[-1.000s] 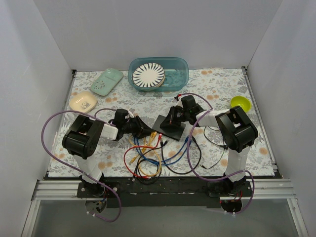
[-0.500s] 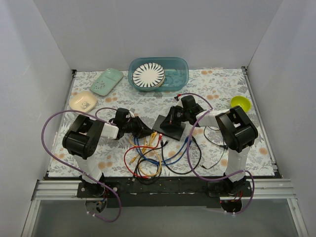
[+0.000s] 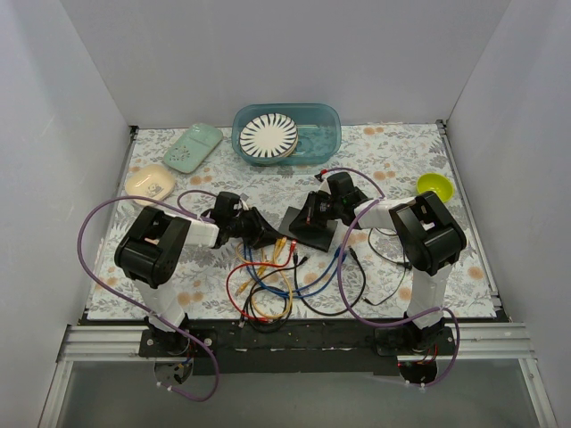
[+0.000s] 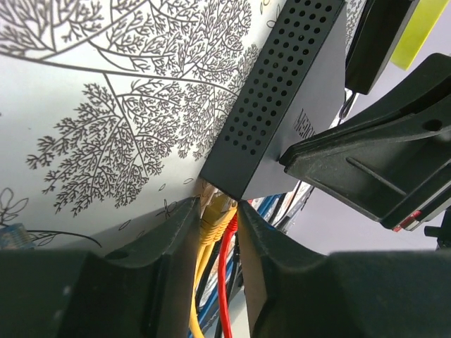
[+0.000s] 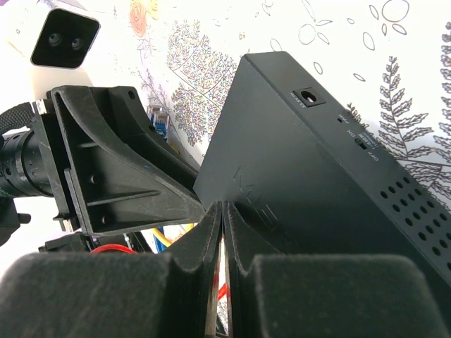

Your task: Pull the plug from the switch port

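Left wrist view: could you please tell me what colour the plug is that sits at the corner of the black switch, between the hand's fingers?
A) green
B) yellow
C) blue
B: the plug at the near corner of the switch, framed by the fingers of the left hand, is yellow, with a yellow cable trailing from it.

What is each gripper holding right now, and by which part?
Left gripper pinches the yellow plug by its connector body at the switch port. Right gripper is shut, tips against the switch top, gripping nothing.
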Controlling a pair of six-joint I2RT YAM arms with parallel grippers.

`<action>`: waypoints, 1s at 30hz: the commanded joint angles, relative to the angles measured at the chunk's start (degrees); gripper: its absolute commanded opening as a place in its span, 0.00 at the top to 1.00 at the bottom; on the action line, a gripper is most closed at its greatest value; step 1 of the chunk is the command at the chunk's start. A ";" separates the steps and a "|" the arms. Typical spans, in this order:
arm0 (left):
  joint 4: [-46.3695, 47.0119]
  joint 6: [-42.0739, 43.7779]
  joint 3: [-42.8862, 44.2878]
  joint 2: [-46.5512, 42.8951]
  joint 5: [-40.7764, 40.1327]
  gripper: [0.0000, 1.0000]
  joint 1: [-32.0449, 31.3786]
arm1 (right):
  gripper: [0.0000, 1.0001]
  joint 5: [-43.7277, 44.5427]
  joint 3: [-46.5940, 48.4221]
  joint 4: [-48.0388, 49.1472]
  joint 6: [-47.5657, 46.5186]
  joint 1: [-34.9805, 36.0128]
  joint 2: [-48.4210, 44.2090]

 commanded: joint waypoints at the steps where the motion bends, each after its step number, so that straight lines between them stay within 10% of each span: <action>1: -2.41 0.37 0.69 1.21 -3.55 0.71 -0.90 | 0.88 4.83 -1.43 -5.36 -2.69 -0.03 1.93; 10: -0.66 0.45 -0.45 2.35 -2.85 1.00 -1.08 | 0.88 4.92 -1.87 -5.44 -2.77 0.06 1.67; 30: 0.49 1.33 -2.13 0.95 -1.18 1.00 -0.99 | 0.89 13.09 -1.69 -19.24 -15.70 7.00 -7.39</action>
